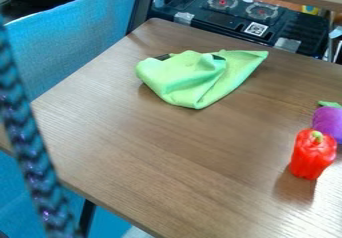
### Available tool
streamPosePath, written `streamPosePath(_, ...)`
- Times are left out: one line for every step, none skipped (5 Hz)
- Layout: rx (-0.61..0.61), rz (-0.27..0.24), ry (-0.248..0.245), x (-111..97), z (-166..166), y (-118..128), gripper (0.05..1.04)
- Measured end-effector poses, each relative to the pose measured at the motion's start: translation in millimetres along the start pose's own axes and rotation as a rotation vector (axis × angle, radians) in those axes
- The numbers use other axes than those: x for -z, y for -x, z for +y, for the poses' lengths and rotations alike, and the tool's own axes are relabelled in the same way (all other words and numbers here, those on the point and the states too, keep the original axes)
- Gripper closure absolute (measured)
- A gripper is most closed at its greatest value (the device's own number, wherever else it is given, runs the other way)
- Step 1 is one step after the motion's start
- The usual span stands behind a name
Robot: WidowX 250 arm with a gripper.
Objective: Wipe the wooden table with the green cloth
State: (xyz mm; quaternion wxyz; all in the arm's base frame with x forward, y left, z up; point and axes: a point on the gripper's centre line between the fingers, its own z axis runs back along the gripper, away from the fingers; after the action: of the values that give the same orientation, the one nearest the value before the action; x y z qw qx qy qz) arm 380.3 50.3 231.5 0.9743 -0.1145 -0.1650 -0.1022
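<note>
Where the state of the pincer is concerned, neither its degree of opening nor whether it has hold of anything can be told. The green cloth [184,79] lies on the far half of the worktop [167,152], inboard of the edges. It is crumpled and loosely folded: the left portion is bunched and raised, the right portion tapers to a point directed toward the far right, and a rounded corner points toward the near side. Two small dark areas are visible at its upper edge, one toward the left and one near the middle.

The red bell pepper [311,155] stands upright on the right-hand part of the worktop, nearer the camera than the cloth and well apart from it. Its green stem faces upward. Directly behind it is a purple object [328,120] with a green tip, partly cut off by the right edge of the view; contact between the two cannot be determined.

Beyond the far edge of the worktop is a black case [230,28] bearing two round fittings with red centres, a square patterned label and silver tape patches. A blue panel [77,37] adjoins the left side. A dark braided cable [30,147] runs down the left foreground, out of focus.
</note>
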Motion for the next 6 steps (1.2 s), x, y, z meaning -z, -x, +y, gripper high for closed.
streamPosePath(-0.011, 0.034, 0.014, 13, 3, 3, 0.082)
streamPosePath(-0.013, 0.041, 0.016, 16, 4, 4, 0.082)
streamPosePath(-0.018, 0.039, 0.013, 17, 5, 4, 0.082)
streamPosePath(-0.034, 0.037, -0.056, 50, 13, 11, 0.082)
streamPosePath(-0.028, 0.028, -0.096, 68, 19, 14, 0.082)
streamPosePath(-0.025, 0.027, -0.136, 80, 27, 21, 0.082)
